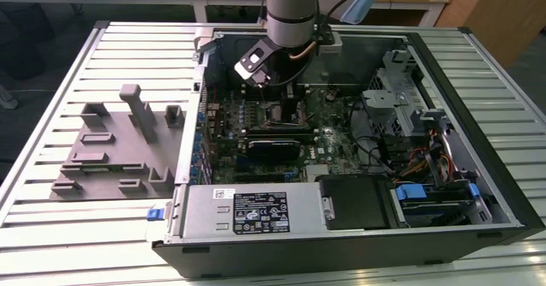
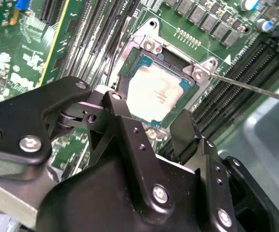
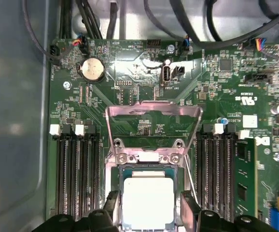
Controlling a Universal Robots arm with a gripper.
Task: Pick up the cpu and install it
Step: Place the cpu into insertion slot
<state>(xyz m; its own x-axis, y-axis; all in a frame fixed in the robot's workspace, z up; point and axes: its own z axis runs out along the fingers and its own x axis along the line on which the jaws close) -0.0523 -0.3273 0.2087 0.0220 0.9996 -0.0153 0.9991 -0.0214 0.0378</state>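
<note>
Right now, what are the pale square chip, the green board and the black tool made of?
The cpu: dull silvery top, likely metal, matte with soft glare. The green board: glossy circuit board, probably fibreglass, judging by its printed traces. The tool: smooth black, held by screws; painted metal or hard plastic, can't tell.

Around the black gripper (image 1: 288, 107) in the exterior view: grey metal drive cage (image 1: 394, 100) at three o'clock, black rectangular card (image 1: 273, 148) at six, dark case wall (image 1: 204, 75) at twelve; green circuit board (image 1: 341, 110) between lies open.
</note>
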